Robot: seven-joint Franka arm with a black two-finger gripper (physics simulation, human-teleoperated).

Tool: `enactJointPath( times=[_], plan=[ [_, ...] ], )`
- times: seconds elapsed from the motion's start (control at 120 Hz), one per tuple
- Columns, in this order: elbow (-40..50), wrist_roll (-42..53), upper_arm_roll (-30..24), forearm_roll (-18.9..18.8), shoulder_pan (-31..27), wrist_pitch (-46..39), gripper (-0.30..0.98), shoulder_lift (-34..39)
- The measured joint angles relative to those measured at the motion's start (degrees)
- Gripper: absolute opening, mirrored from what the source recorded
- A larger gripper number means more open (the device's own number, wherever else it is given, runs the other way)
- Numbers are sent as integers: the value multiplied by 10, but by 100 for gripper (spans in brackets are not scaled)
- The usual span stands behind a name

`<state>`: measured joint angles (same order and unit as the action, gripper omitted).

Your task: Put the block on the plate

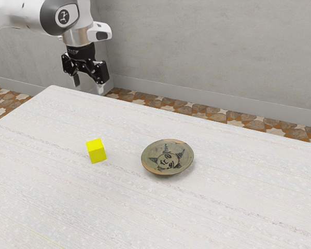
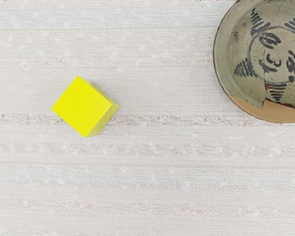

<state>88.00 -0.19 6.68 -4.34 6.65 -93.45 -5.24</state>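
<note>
- Table [image 1: 238, 207]: white, faintly streaked surface.
- Wall [image 1: 207, 46]: grey.
- Baseboard [image 1: 197, 97]: light grey, along wall base.
- Floor [image 1: 5, 101]: patterned, brown and cream.

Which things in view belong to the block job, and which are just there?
Job:
- block: yellow, on the table, off the plate
- plate: target, patterned, chipped-looking rim
- fingers: apart, above the table's level, nothing between them

Just there:
- table: only the support
- wall: grey, behind
- floor: patterned, beyond the table
</note>
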Motion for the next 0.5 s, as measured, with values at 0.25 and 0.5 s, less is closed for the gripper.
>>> enactJointPath(
  times=[0.25,0.5],
  plan=[
    [13,-24,14,9,-7,-42,69,-59],
    [-45,-108,54,73,-34,-96,69,-220]
  ],
)
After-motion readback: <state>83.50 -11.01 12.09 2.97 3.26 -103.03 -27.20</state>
